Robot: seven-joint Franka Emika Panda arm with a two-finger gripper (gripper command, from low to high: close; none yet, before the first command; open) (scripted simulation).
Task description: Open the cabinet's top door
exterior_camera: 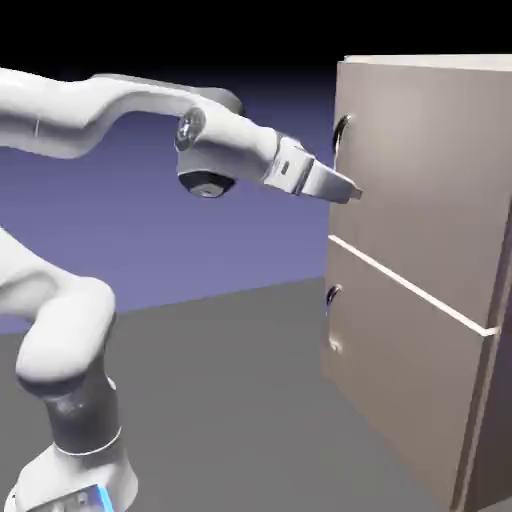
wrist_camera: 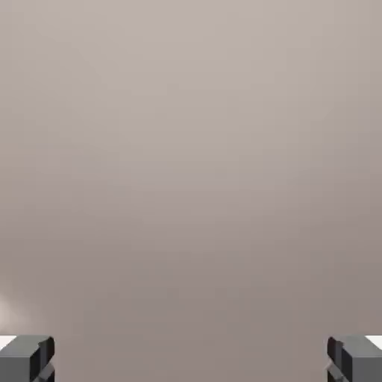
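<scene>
The tall beige-grey cabinet [exterior_camera: 487,420] stands at the right of the exterior view. Its top door [exterior_camera: 430,180] is a flat panel that looks shut, with a dark arched handle [exterior_camera: 341,131] near its left edge. My gripper [exterior_camera: 352,192] is tilted downward and points at this door, its tips right at the panel a little below the handle. Nothing is between the fingers. In the hand view the door's plain beige face [wrist_camera: 191,164] fills the frame. The gripper [wrist_camera: 191,359] is open, with its two grey fingertips [wrist_camera: 27,358] far apart in the bottom corners. The handle is out of the hand view.
Below the seam sits the lower door [exterior_camera: 400,370] with its own shorter dark handle [exterior_camera: 332,297]. The grey floor [exterior_camera: 230,400] stretches between the robot's base and the cabinet.
</scene>
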